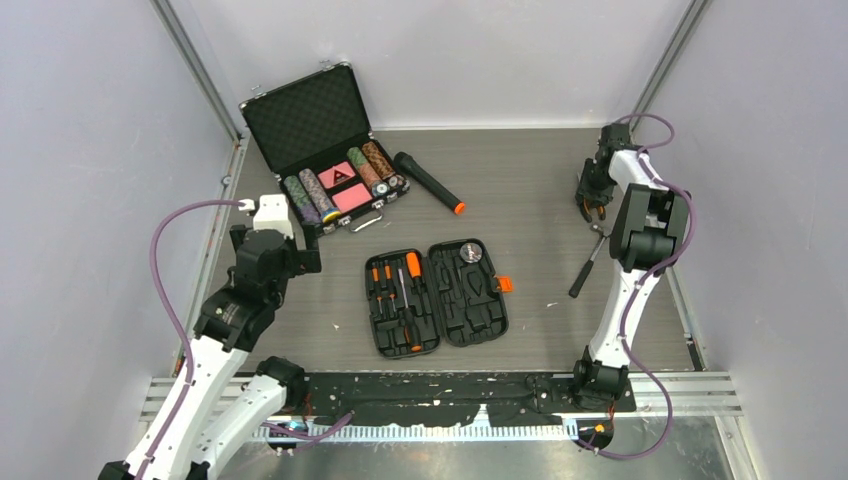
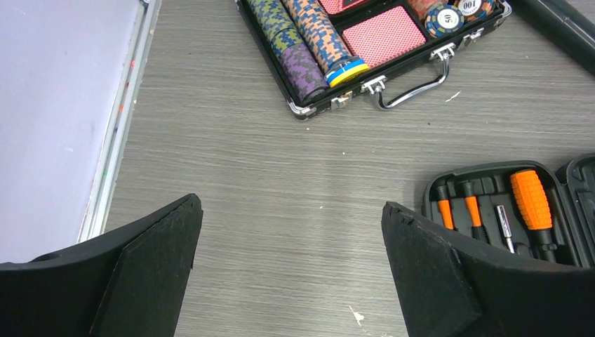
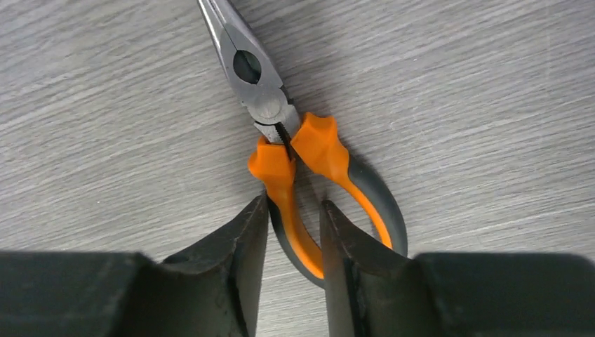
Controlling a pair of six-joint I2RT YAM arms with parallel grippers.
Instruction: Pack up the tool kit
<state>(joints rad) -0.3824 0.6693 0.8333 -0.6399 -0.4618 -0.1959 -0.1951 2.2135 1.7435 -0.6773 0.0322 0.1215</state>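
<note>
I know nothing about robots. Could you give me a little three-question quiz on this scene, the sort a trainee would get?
1. True or false: the tool kit lies open.
2. Which tool is the right gripper closing on? A) a saw B) pliers C) a paintbrush
3. Fill in: the left gripper is ____ and holds nothing.

Key: 1 true; 2 B, it is closing around one orange handle; 3 open.
</note>
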